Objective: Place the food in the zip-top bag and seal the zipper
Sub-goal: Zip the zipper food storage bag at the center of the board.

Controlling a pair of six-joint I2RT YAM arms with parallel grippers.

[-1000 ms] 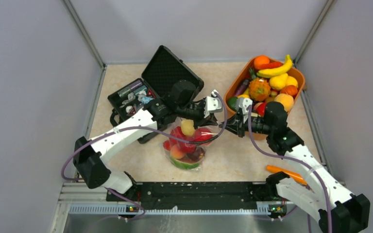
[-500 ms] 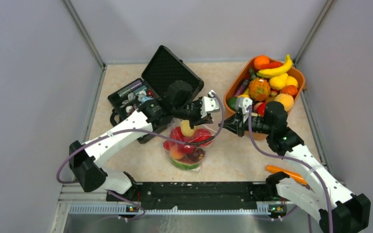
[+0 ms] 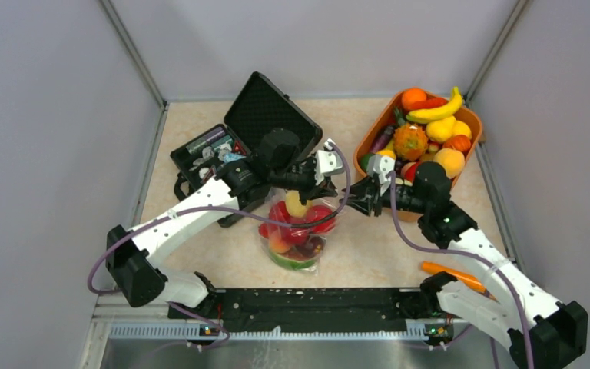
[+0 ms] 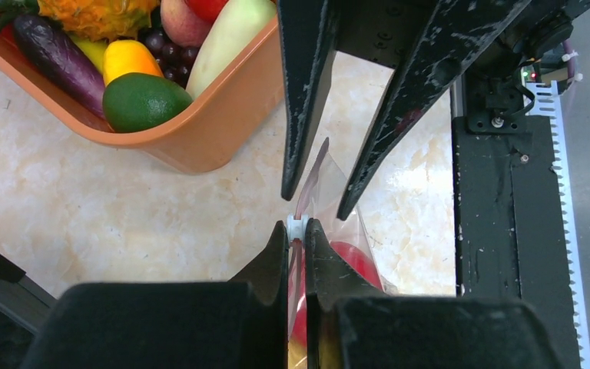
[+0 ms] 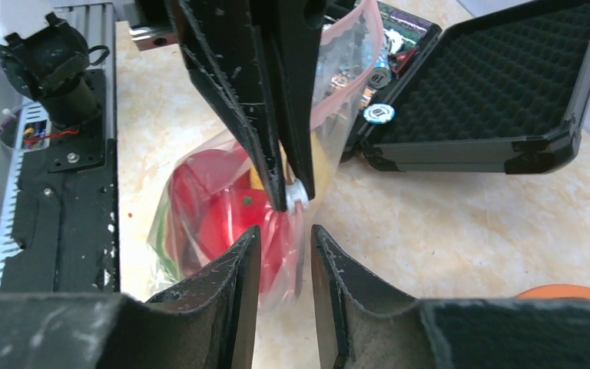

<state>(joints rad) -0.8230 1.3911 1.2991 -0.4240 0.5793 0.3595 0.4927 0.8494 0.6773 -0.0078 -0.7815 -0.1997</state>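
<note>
The zip-top bag (image 3: 296, 234) stands on the table, holding red apples (image 3: 319, 215), a yellow pear (image 3: 297, 204), a peach (image 3: 279, 242) and a green piece. My left gripper (image 3: 336, 194) is shut on the zipper (image 4: 312, 171) at its white slider (image 4: 297, 224), at the bag's right end. My right gripper (image 3: 353, 204) is open, with its fingertips on either side of the bag's corner just beyond the slider. In the right wrist view my right gripper (image 5: 284, 231) faces the bag (image 5: 207, 215), and the left gripper's shut fingers (image 5: 276, 115) pinch the slider (image 5: 298, 192).
An orange basket (image 3: 369, 138) of more toy food stands at the back right, and shows in the left wrist view (image 4: 223, 131). An open black case (image 3: 265, 111) stands at the back left. An orange carrot-like stick (image 3: 449, 275) lies at the front right.
Both grippers have shifted a little to the left and closer together at the bag's right end. The left gripper stays shut on the bag's mouth.
</note>
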